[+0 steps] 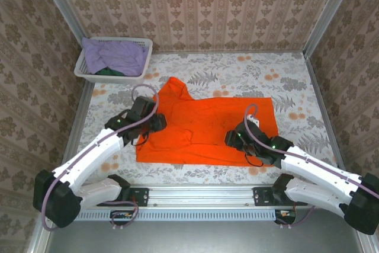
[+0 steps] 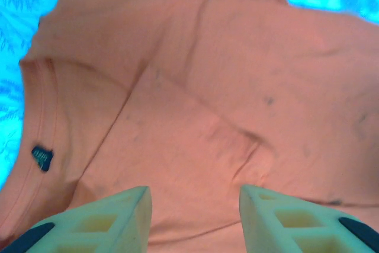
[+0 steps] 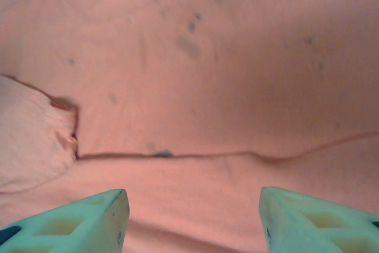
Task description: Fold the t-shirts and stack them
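Observation:
The bright orange t-shirt (image 1: 207,125) lies spread on the table, its near part folded over along a straight edge (image 3: 207,156). My left gripper (image 1: 155,124) hovers over the shirt's left side, near the collar with its small dark label (image 2: 42,157). Its jaws (image 2: 194,197) stand open over bare cloth. My right gripper (image 1: 232,137) sits over the shirt's near right part, open (image 3: 192,202), with nothing between its fingers. A lavender t-shirt (image 1: 115,54) and a dark green one (image 1: 106,71) lie in the basket.
The white lattice basket (image 1: 144,63) stands at the far left corner of the table. Patterned tablecloth (image 1: 296,87) shows around the shirt. Wallpapered walls with metal posts close in the back and both sides.

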